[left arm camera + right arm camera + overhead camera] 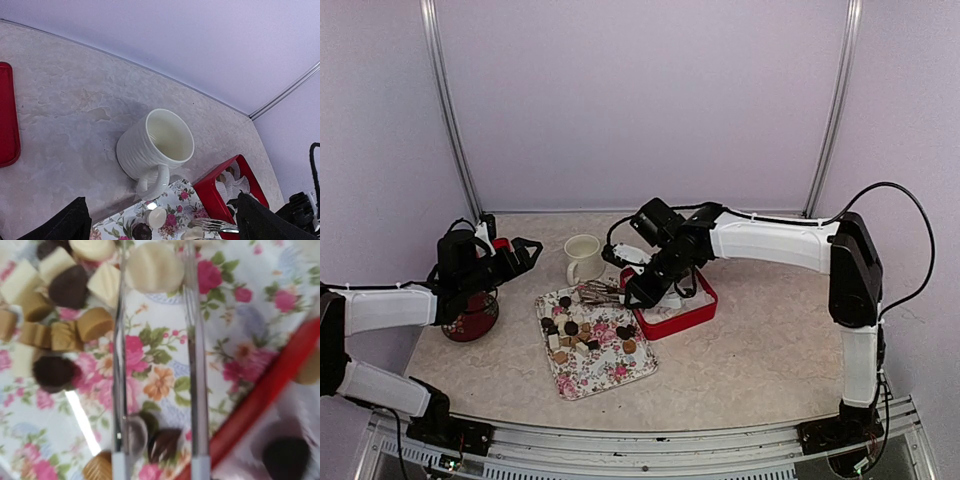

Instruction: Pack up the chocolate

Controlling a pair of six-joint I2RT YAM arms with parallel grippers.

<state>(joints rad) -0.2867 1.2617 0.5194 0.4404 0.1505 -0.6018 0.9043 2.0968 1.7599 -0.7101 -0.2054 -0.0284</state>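
The chocolate (582, 335) lies as several dark, tan and cream pieces on a floral tray (605, 378). My right gripper (642, 287) is shut on metal tongs (600, 292) that reach left over the tray. In the right wrist view the tongs (195, 365) run up the frame. Their two prongs stand close on either side of a round cream chocolate (154, 266). Dark pieces (162, 444) lie under the prongs nearer the wrist. My left gripper (523, 250) hangs open and empty at the left. Its dark fingers (70, 225) frame the white mug (156, 145).
A red box (695, 318) with white paper liners and a few chocolates sits right of the tray, under my right wrist. The white mug (582, 258) stands behind the tray. A dark red bowl (472, 318) sits below my left arm.
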